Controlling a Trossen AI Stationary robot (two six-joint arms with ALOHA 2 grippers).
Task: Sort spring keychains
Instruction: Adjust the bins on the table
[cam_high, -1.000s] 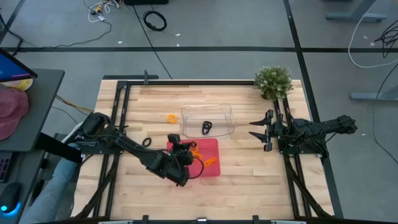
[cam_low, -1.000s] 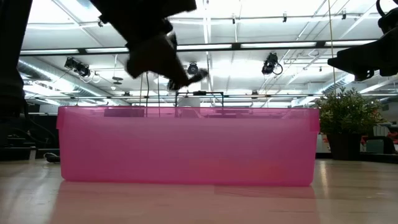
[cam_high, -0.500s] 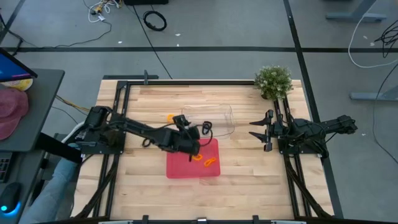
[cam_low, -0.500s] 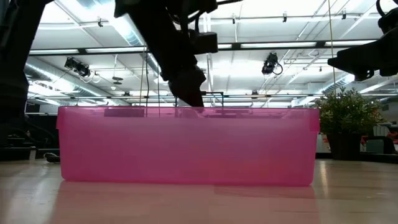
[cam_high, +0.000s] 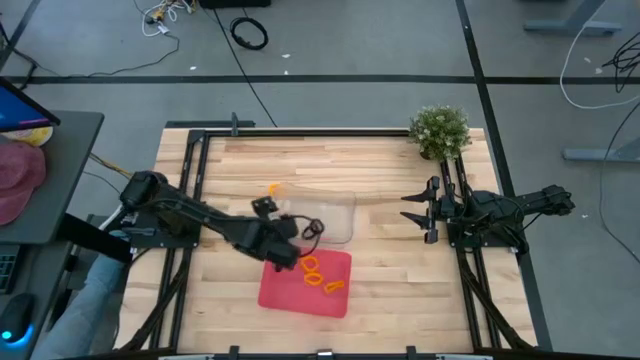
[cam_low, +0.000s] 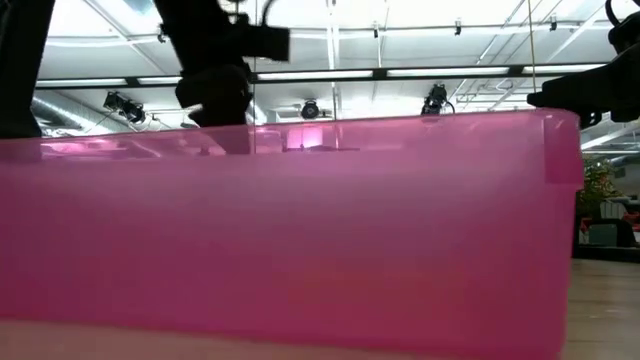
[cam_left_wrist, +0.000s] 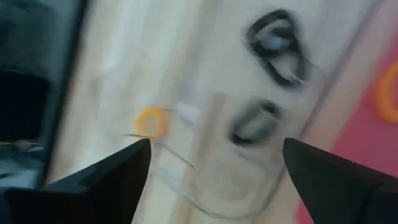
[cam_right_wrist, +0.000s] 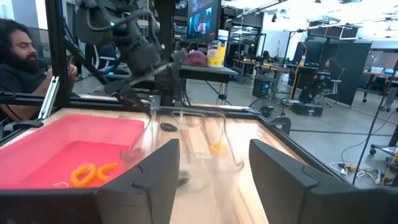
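Wooden bench (cam_high: 400, 280) carries a red tray (cam_high: 290, 293) near its front centre, skewed, with a clear container (cam_high: 335, 215) touching its far edge and a potted plant (cam_high: 439, 130) at the far right corner. Left jaws (cam_high: 283, 238) stand spread and empty over the seam between tray and container; right jaws (cam_high: 412, 207) stand spread and empty, parked at the right edge. Spring keychains: orange ones (cam_high: 318, 276) lie in the tray, two black ones (cam_high: 312, 229) in the container, and one orange (cam_high: 274, 188) loose on the bench beyond it.
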